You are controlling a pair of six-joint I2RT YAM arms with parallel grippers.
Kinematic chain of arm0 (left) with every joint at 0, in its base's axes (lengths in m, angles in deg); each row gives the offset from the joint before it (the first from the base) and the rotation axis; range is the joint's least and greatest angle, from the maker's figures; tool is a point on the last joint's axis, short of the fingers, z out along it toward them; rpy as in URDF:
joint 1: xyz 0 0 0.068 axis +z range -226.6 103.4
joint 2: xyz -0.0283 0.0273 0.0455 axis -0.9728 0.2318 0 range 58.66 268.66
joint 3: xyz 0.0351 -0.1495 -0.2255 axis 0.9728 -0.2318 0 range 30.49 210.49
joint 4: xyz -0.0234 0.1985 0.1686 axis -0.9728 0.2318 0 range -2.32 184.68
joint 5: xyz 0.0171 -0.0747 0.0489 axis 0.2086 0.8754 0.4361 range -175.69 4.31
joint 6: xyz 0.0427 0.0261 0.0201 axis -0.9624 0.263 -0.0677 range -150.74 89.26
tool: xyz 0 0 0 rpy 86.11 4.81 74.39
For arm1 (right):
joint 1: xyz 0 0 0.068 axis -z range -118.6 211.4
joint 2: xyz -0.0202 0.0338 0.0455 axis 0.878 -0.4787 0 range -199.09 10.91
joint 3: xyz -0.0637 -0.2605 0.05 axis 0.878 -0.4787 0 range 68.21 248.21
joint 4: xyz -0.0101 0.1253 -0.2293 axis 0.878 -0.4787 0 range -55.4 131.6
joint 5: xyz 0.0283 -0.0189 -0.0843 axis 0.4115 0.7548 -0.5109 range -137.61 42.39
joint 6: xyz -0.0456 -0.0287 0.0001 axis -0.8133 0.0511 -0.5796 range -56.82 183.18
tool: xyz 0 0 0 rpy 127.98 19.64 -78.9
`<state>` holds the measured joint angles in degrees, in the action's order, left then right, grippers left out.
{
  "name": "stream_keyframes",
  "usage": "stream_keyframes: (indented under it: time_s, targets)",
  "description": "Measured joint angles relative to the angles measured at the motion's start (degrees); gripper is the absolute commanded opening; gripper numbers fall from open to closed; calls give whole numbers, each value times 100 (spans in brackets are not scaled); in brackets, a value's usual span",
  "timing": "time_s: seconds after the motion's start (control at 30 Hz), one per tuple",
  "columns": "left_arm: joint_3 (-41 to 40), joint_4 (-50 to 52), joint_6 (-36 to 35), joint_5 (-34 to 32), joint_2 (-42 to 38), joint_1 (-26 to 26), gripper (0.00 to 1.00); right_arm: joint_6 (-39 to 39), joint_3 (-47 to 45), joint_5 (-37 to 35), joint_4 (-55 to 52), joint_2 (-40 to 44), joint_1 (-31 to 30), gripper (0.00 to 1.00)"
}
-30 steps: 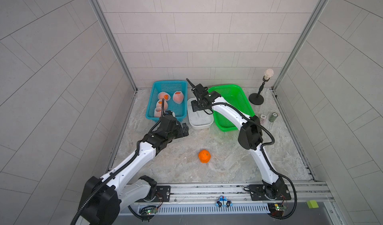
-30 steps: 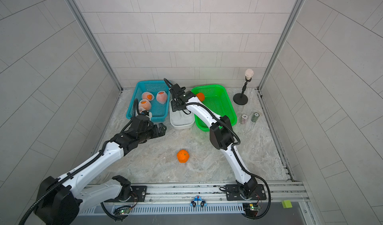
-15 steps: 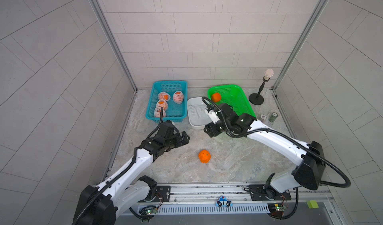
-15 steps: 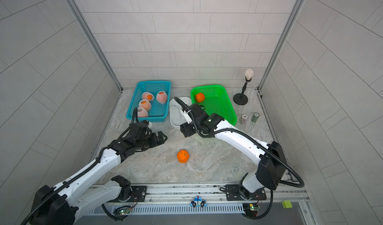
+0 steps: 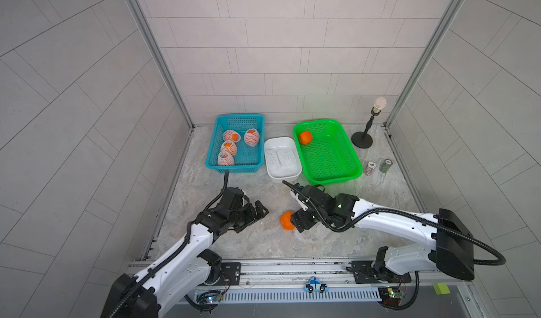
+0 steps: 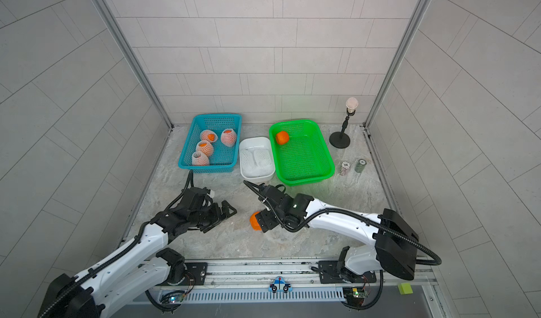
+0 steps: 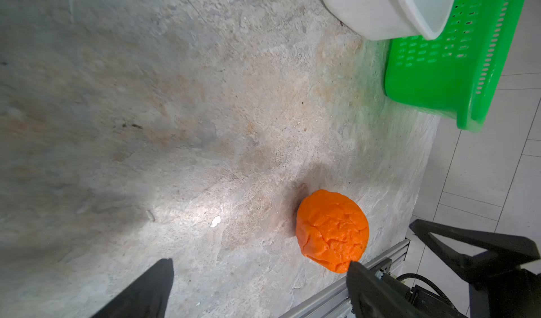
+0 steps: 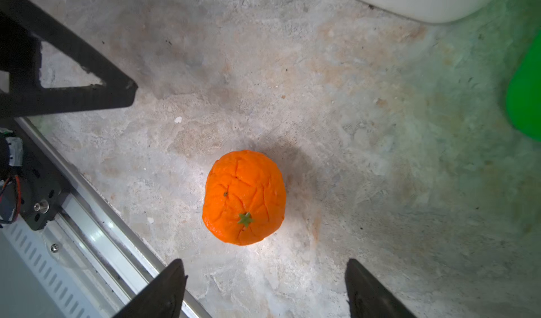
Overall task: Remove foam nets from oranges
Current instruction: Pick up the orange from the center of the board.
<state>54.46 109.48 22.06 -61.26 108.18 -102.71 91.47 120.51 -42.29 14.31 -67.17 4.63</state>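
A bare orange (image 5: 285, 221) (image 8: 244, 198) lies on the stone table near the front middle. My right gripper (image 8: 264, 261) (image 5: 299, 222) hovers right by it, open, and the fruit sits just beyond its fingertips, untouched. My left gripper (image 7: 259, 262) (image 5: 254, 216) is open and empty a short way to the orange's left. A second bare orange (image 5: 305, 137) rests in the green basket (image 5: 348, 155). Several oranges in white foam nets (image 5: 228, 146) lie in the blue basket (image 5: 257, 144). Empty foam nets (image 5: 282, 158) lie in the white tub (image 5: 281, 177).
A black stand with a pale bulb (image 5: 363, 139) is at the back right, with two small chip stacks (image 5: 370, 168) (image 5: 385, 165) in front of it. A metal rail (image 5: 278, 268) runs along the table's front edge, close to the loose orange.
My right arm swung from the white tub down to the loose orange on the table, and its jaws opened wider. My left arm drew back toward the front, still open.
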Motion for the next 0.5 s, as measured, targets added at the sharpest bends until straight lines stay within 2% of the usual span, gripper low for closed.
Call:
stream_keyframes:
  time_s: [0.5]
  targets:
    - [-81, 79, 101, -114, -372, 0, 100, -258, 369, 94, 407, -1266, -136, 99]
